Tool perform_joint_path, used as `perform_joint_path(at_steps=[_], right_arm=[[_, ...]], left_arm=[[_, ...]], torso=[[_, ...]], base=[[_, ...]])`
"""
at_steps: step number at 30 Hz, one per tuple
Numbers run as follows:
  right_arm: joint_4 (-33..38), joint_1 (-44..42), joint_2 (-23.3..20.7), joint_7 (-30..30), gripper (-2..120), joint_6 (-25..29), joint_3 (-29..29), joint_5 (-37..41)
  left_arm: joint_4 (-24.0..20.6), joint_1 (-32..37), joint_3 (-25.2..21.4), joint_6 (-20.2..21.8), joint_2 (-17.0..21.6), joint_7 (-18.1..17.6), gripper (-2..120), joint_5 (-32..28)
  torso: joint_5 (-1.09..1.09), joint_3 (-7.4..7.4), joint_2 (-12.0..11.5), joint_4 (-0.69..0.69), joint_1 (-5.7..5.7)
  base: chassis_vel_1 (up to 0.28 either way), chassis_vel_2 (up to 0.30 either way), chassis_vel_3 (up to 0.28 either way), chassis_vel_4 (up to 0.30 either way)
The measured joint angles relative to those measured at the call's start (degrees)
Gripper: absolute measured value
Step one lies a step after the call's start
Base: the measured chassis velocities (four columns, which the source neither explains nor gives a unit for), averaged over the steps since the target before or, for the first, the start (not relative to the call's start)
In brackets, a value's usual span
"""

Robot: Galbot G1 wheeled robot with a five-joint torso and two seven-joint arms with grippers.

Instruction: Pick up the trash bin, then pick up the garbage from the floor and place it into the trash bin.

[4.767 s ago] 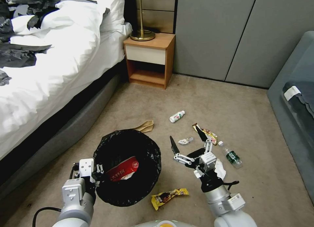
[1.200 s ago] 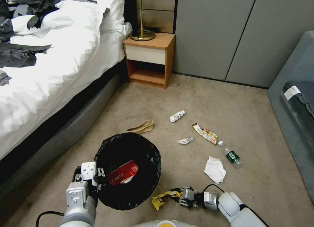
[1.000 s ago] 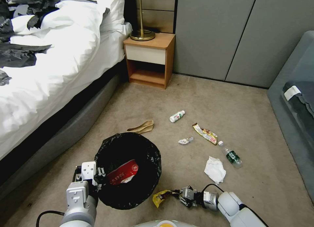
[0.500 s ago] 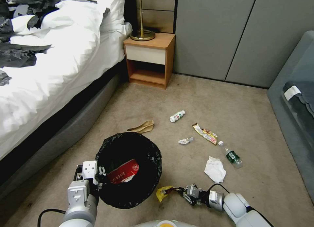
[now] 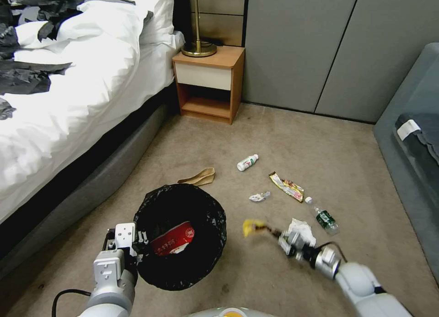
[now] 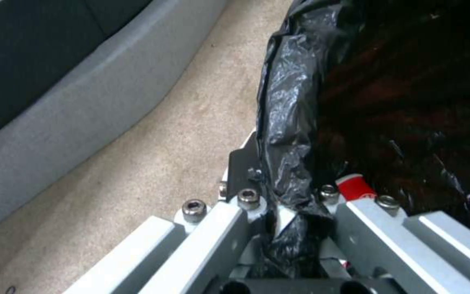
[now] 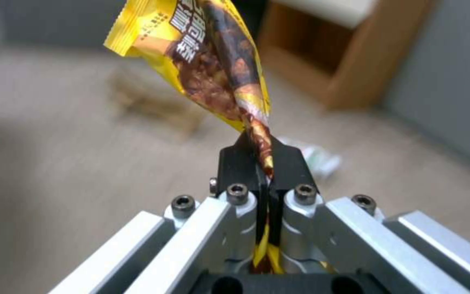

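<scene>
Yellow wrapper [image 7: 213,61] pinched in right gripper [image 7: 261,163] | left gripper [image 6: 295,204] clamps trash bin [image 5: 183,237] rim

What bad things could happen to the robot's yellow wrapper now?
The right gripper pinches only one twisted end of the yellow wrapper, so it might slip out. In the head view the wrapper is not yet over the trash bin, so a drop would land on the floor. The left gripper grips just the bin's rim.

My left claw [image 6: 295,212] pinches the trash bin [image 6: 300,122] rim, black bag bunched between my fingers [image 6: 243,171]. A red carton [image 6: 355,185] peeks inside. Beige carpet [image 6: 153,155] lies alongside.
</scene>
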Motion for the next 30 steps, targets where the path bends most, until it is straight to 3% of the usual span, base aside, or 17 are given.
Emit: perform_joint_path(at_steps=[2,3,6,7,8,10,11,14,20,23,30], right_arm=[[7.26,-1.22,0.18,4.04,0,-1.71,1.33,4.19],[7.26,-1.22,0.18,4.04,0,-1.71,1.33,4.19],[20.28,-3.11,0.97,7.45,0,-3.55,1.17,11.54],[20.28,-3.11,0.97,7.45,0,-3.55,1.17,11.54],[25.25,-4.17,1.33,8.15,0,-4.4,0.16,13.45],[31.74,-5.74,1.41,8.81,0,-5.47,-2.13,13.79],[31.74,-5.74,1.41,8.81,0,-5.47,-2.13,13.79],[38.99,-8.24,0.44,9.83,0,-7.02,-8.19,10.21],[40.19,-9.0,-1.92,11.11,0,-8.13,-16.48,4.81],[38.55,-8.02,-3.82,11.52,0,-9.09,-21.22,2.04],[32.91,-5.56,-3.84,12.3,0,-10.22,-26.44,-0.33]], left_arm=[[0.01,-0.11,-0.09,0.1,0.23,0.01,1,-0.14],[0.01,-0.11,-0.09,0.1,0.23,0.01,1,-0.14],[0.45,-0.19,0.11,0.13,0.31,0.05,1,-0.17],[0.45,-0.19,0.11,0.13,0.31,0.05,1,-0.17],[0.64,-0.19,0.32,0.13,0.3,0.05,1,-0.07],[0.66,-0.12,0.66,0.13,0.27,0.04,1,0.1],[0.66,-0.12,0.66,0.13,0.27,0.04,1,0.1],[0.66,0.02,0.94,0.12,0.27,0.06,1,0.23],[0.68,0.24,1.67,-0.02,0.16,0.06,1,0.83],[0.78,0.39,2.73,-0.18,-0.08,0.06,1,1.69],[0.98,0.4,3.86,-0.34,-0.55,0.06,1,2.57]], torso=[[0.01,0.0,0.0,-0.01,0.0],[0.01,0.0,0.0,-0.01,0.0],[-0.03,-0.01,0.0,0.01,0.0],[-0.03,-0.01,0.0,0.01,0.0],[0.02,0.0,0.0,0.0,0.0],[-0.02,-0.01,0.0,-0.01,0.0],[-0.02,-0.01,0.0,-0.01,0.0],[0.0,-0.01,0.0,-0.01,0.0],[0.01,0.0,0.0,-0.01,0.0],[0.01,-0.01,0.0,-0.01,0.0],[0.01,0.0,0.0,-0.01,0.0]], base=[[0.0,0.0,0.0,0.0],[0.0,0.0,0.0,0.0],[0.0,0.0,0.0,0.0],[0.0,0.0,0.0,0.0],[0.0,0.0,0.0,0.0],[0.0,0.0,0.0,0.0],[0.0,0.0,0.0,0.0],[0.0,0.0,0.0,0.0],[0.0,0.0,0.0,0.0],[0.0,0.0,0.0,0.0],[0.0,0.0,0.0,0.0]])
